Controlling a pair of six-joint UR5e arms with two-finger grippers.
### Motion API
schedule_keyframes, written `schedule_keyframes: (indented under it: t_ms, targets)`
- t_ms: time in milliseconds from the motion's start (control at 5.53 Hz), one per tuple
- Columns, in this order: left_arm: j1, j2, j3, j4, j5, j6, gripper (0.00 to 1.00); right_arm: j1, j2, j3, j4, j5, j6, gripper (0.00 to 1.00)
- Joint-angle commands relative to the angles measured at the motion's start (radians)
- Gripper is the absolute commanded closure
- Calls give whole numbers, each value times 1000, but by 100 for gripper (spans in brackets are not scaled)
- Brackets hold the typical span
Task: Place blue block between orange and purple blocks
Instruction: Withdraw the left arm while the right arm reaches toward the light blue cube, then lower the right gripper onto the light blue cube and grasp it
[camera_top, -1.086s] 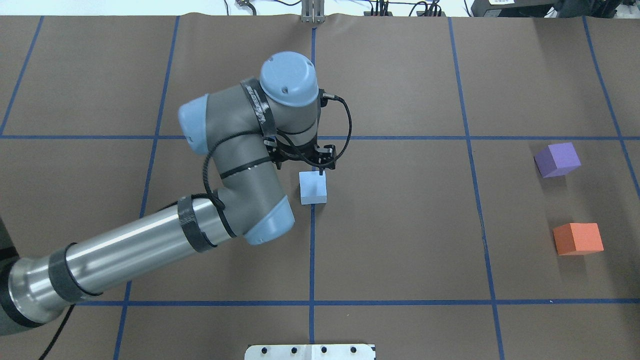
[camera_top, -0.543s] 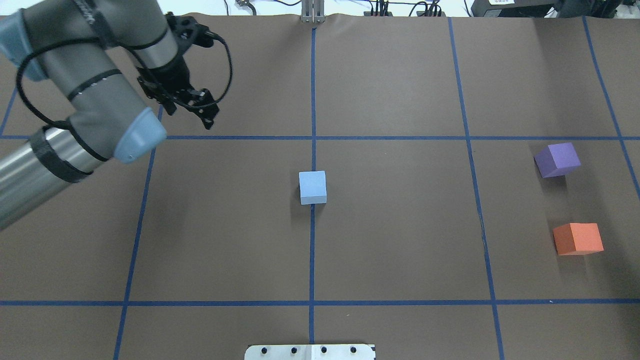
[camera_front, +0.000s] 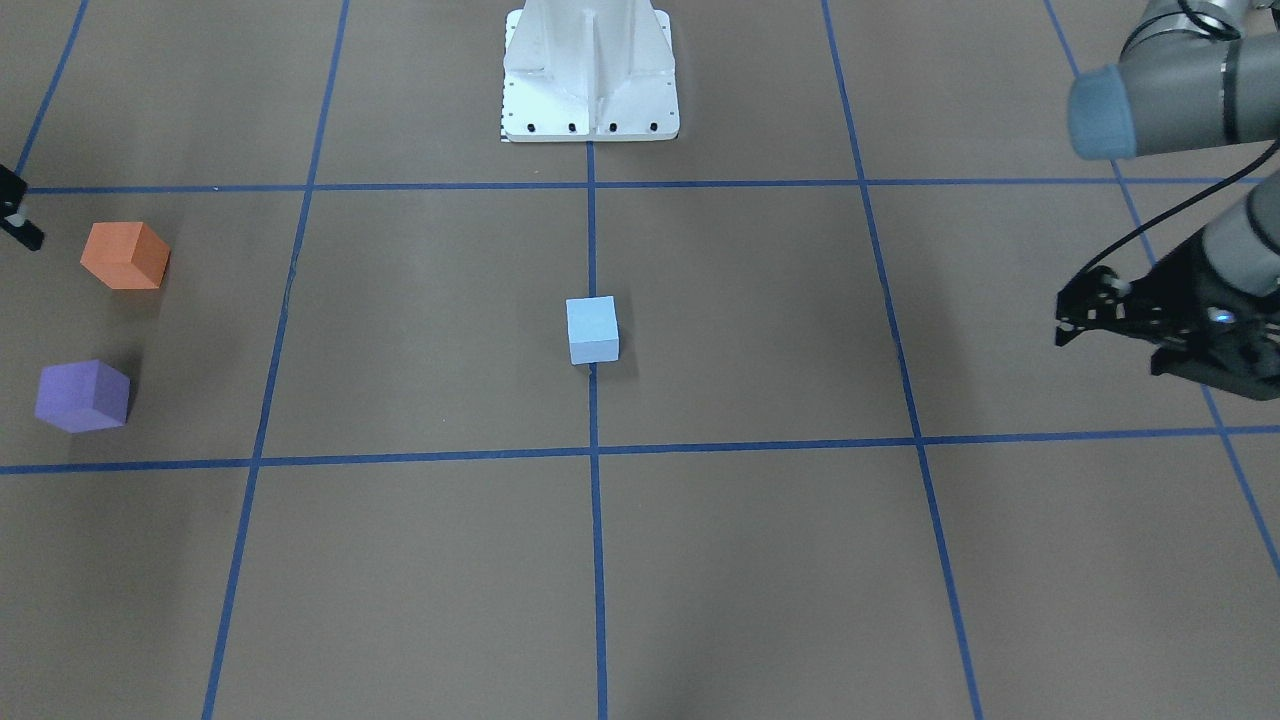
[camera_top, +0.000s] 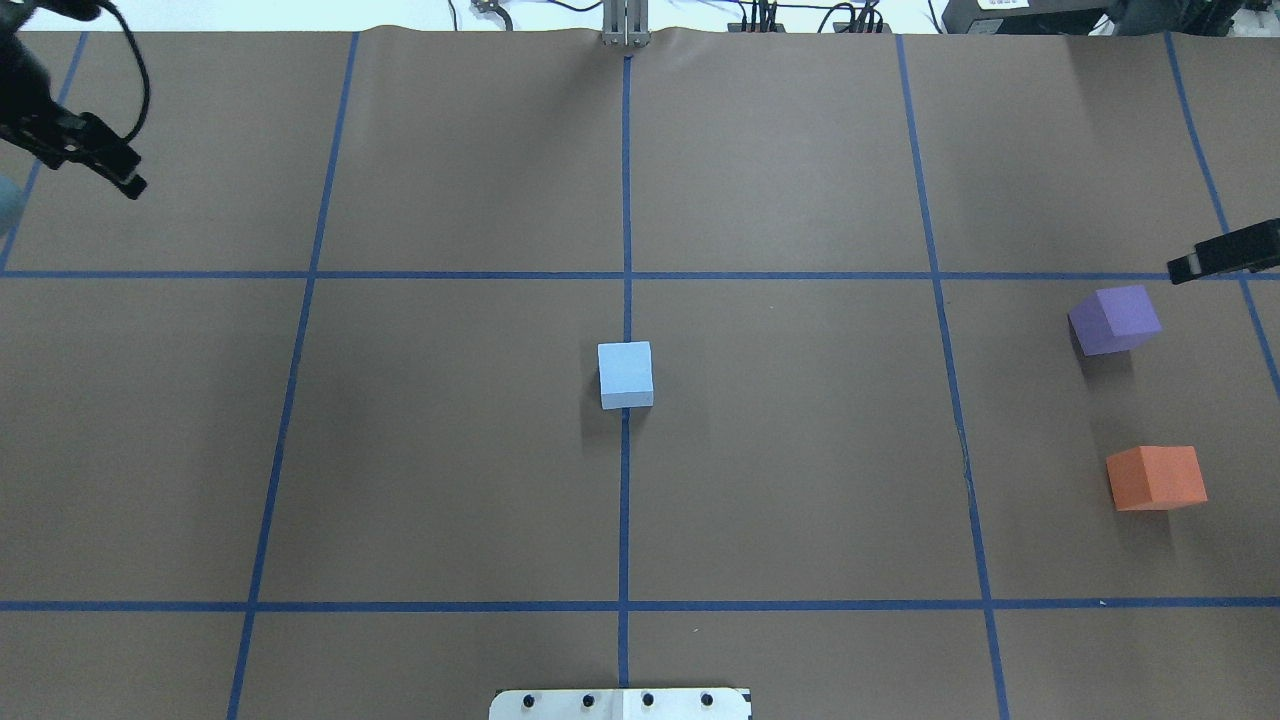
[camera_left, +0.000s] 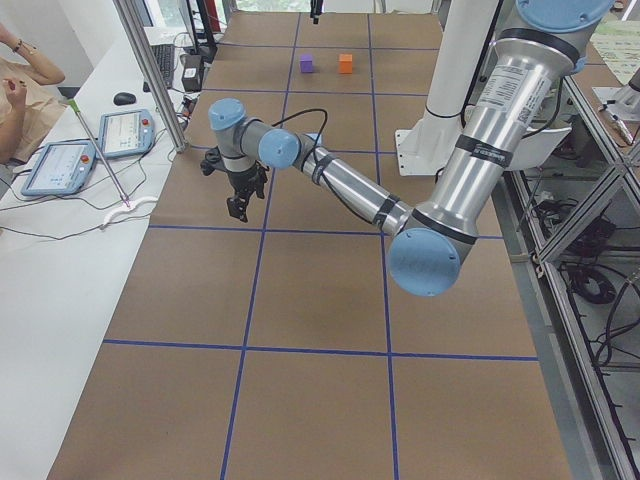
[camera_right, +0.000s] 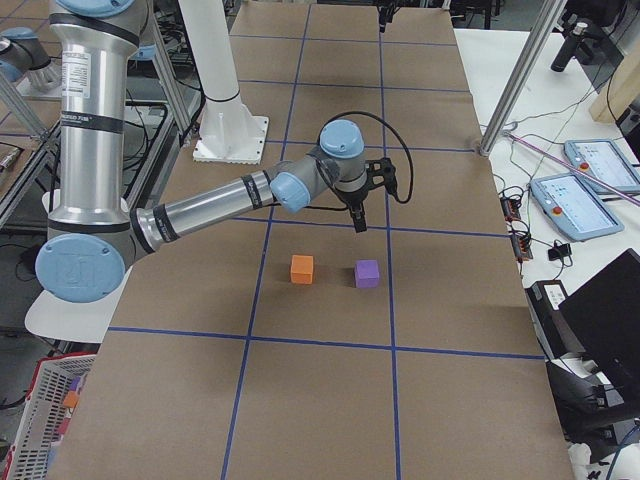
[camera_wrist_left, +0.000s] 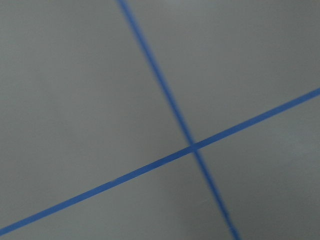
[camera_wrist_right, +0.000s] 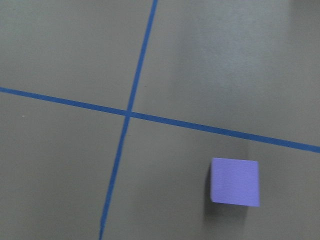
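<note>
The light blue block (camera_top: 625, 374) sits alone on the centre line of the brown table, also in the front view (camera_front: 592, 330). The purple block (camera_top: 1115, 320) and orange block (camera_top: 1156, 478) stand apart at the right, with bare table between them. My left gripper (camera_top: 122, 178) is empty at the far left back corner; in the front view (camera_front: 1105, 348) its fingers look apart. Of my right gripper (camera_top: 1195, 265) only one dark finger shows at the right edge, just behind the purple block (camera_wrist_right: 234, 182). That gripper is open.
Blue tape lines divide the table (camera_top: 800, 450) into squares. The white robot base plate (camera_top: 620, 703) lies at the near edge. Operator tablets (camera_left: 60, 165) lie on a side bench past the table's back edge.
My left arm has pulled away from the blue block to the far left back corner, leaving the block in place. My right gripper's finger has come in at the right edge.
</note>
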Motion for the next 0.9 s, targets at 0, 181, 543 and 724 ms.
schedule_keyframes:
  t_ms: [0,181,543,724]
  targets:
    - [-105,191,-16,-62,2,180,0,-256,246,-1,-144,-114,282,0]
    - [-225,280,-6,-59,-7,369,0,-427,463,-10,-368,-264,461,0]
    - [-355,385,1,-52,-9,390,0,-601,686,-179,-430,-427,630,0]
    - [-390,437,-11,-62,-11,391,0,-637,789,-305,-423,-470,673,0]
